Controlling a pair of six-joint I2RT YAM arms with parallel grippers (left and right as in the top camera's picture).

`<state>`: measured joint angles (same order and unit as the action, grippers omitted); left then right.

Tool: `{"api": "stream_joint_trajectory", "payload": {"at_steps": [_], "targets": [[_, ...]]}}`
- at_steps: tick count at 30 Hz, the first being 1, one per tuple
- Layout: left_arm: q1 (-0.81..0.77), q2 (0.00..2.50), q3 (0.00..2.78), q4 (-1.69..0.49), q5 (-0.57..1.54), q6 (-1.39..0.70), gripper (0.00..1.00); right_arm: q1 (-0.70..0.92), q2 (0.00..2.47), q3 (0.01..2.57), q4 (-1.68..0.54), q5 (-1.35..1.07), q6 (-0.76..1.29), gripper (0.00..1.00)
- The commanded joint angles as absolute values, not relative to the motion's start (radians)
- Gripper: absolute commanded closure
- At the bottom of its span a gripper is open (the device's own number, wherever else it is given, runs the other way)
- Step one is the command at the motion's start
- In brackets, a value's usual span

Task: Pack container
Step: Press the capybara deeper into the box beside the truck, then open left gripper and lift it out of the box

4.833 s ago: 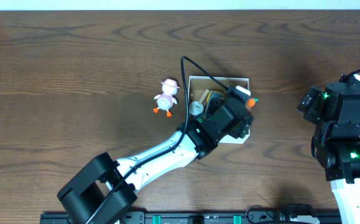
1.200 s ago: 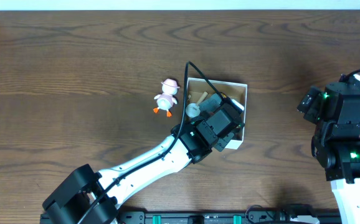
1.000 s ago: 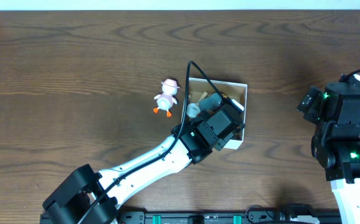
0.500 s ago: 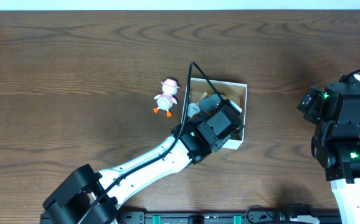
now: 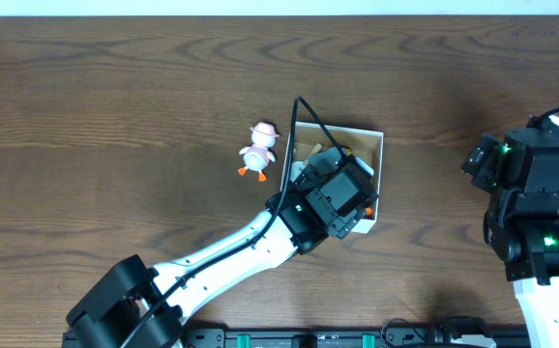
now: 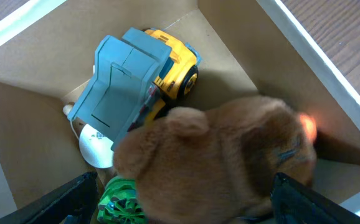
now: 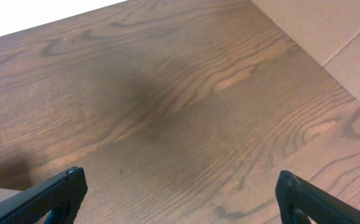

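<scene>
The container (image 5: 380, 155), a white-walled box with a tan inside, stands mid-table; its rim also shows in the left wrist view (image 6: 311, 53). My left gripper (image 5: 342, 198) hangs over its near half, fingers wide open (image 6: 183, 202). Between and below the fingers lies a brown plush toy (image 6: 230, 155) inside the container. Beside it are a blue and yellow toy truck (image 6: 136, 68), a green ribbed toy (image 6: 121, 202) and a white round piece (image 6: 96, 140). My right gripper (image 7: 180, 193) is open over bare table at the right.
A pink duck toy with orange feet (image 5: 258, 150) stands on the table just left of the container. The right arm (image 5: 531, 193) is at the table's right edge. A tan cardboard surface (image 7: 336, 31) shows at the upper right of the right wrist view.
Since the earliest frame the left gripper has drawn back toward the container's near side and the box has shifted slightly left. In the last second it barely moved. The right arm is still.
</scene>
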<state>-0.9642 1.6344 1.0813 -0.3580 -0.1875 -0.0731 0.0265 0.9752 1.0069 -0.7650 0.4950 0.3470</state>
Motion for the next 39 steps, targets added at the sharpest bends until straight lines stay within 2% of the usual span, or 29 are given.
{"api": "stream_joint_trajectory", "payload": {"at_steps": [1,7,15,23,29,39], "targets": [[-0.968,1.647,1.079,-0.355,-0.185,-0.057,0.11,0.020,0.978,1.015,-0.764,0.512,0.336,0.01],[-0.967,1.607,1.080,-0.350,-0.187,-0.056,0.14,0.020,0.978,1.015,-0.764,0.512,0.336,0.01],[-0.943,1.460,1.101,-0.350,-0.358,-0.092,0.18,0.020,0.978,1.015,-0.764,0.512,0.336,0.01],[-0.746,1.339,1.101,-0.374,-0.354,-0.205,0.17,0.020,0.978,1.015,-0.764,0.512,0.336,0.01],[-0.596,1.372,1.100,-0.380,-0.347,-0.246,0.17,0.020,0.978,1.015,-0.764,0.512,0.336,0.01],[-0.485,1.583,1.100,-0.311,-0.265,-0.245,0.17,0.020,0.978,1.015,-0.764,0.512,0.336,0.01]]}}
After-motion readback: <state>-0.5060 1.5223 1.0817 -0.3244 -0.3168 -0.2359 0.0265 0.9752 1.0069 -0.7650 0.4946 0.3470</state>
